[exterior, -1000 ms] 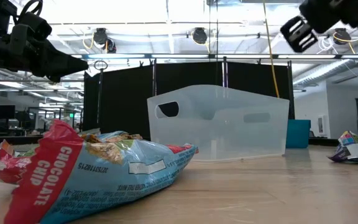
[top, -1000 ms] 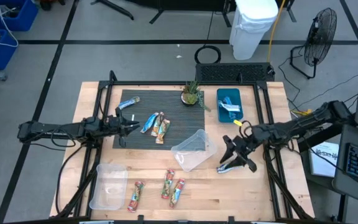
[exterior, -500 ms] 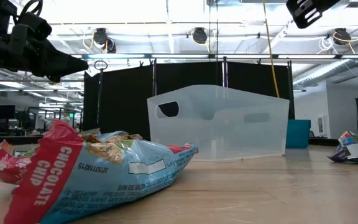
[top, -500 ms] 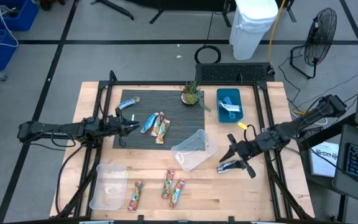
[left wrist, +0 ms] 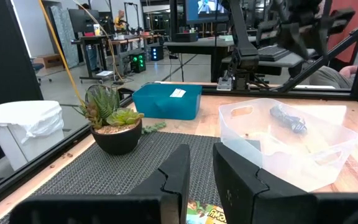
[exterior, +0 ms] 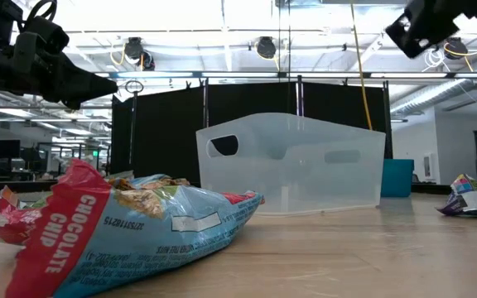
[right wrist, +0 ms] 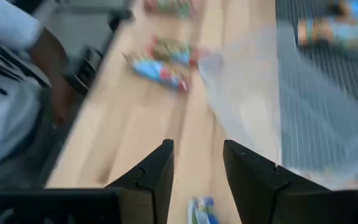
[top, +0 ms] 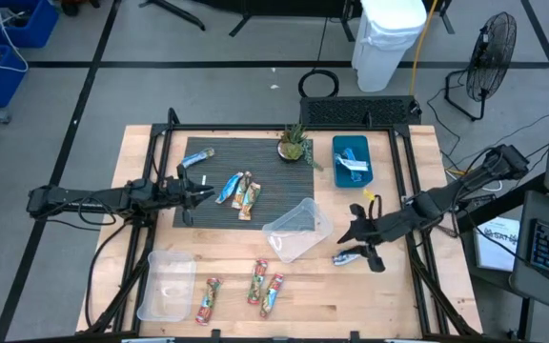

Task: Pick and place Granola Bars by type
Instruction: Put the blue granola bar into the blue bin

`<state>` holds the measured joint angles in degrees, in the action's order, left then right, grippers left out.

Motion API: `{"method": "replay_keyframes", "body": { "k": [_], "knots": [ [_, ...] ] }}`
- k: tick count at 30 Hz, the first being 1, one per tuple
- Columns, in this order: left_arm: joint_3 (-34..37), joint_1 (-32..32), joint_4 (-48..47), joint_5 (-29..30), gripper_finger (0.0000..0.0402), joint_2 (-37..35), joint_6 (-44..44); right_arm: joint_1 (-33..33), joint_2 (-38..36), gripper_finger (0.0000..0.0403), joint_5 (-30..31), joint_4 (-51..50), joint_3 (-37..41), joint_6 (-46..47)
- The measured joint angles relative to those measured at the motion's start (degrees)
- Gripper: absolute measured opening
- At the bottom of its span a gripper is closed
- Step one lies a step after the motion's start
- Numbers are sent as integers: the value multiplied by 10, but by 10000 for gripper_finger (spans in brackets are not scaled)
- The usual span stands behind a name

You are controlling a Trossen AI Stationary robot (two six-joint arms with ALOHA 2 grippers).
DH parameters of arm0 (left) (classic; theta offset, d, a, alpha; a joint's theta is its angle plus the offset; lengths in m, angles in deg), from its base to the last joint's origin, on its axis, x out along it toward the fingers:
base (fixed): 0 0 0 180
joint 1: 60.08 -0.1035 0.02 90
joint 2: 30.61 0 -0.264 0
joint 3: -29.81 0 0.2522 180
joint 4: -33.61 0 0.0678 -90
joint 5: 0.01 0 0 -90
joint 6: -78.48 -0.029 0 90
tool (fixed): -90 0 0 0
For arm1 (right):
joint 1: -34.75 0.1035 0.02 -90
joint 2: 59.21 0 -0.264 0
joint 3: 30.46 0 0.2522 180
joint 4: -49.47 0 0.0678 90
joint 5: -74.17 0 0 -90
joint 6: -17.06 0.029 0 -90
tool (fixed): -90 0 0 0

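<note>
Several wrapped granola bars lie flat about the table. One silvery-blue bar [top: 349,256] [right wrist: 201,210] lies on the wood just below my open right gripper [top: 360,234] [right wrist: 197,168], which hovers over it without touching. Three orange-red-green bars [top: 257,283] lie near the table's near edge, and one of them fills the low view [exterior: 131,232]. More bars [top: 238,193] lie on the dark mat. My left gripper [top: 198,195] [left wrist: 201,162] waits above the mat, its fingers a narrow gap apart and empty.
A tilted clear bin [top: 296,229] rests left of the right gripper. A second clear bin [top: 167,284] stands at the near left. At the far side are a blue bin [top: 352,159] holding bars and a potted plant [top: 294,143]. A person [right wrist: 11,81] is beyond the near edge.
My right gripper has stayed over the silvery-blue bar, coming down a little and turning at the wrist. The bar has stayed on the table.
</note>
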<state>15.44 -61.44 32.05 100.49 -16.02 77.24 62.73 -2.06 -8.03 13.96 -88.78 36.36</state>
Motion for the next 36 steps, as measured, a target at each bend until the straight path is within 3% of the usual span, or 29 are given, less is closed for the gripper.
{"method": "replay_keyframes", "body": {
  "k": [7,15,24,36],
  "knots": [
    [0,0,0,0,76,0,0,0,95,130,-7,-109,-18,118],
    [0,0,0,0,76,0,0,0,174,130,-91,-182,-18,233],
    [0,0,0,0,76,0,0,0,183,130,-76,-256,-18,287],
    [0,0,0,0,76,0,0,0,183,130,-48,-247,-14,295]
  ]
}}
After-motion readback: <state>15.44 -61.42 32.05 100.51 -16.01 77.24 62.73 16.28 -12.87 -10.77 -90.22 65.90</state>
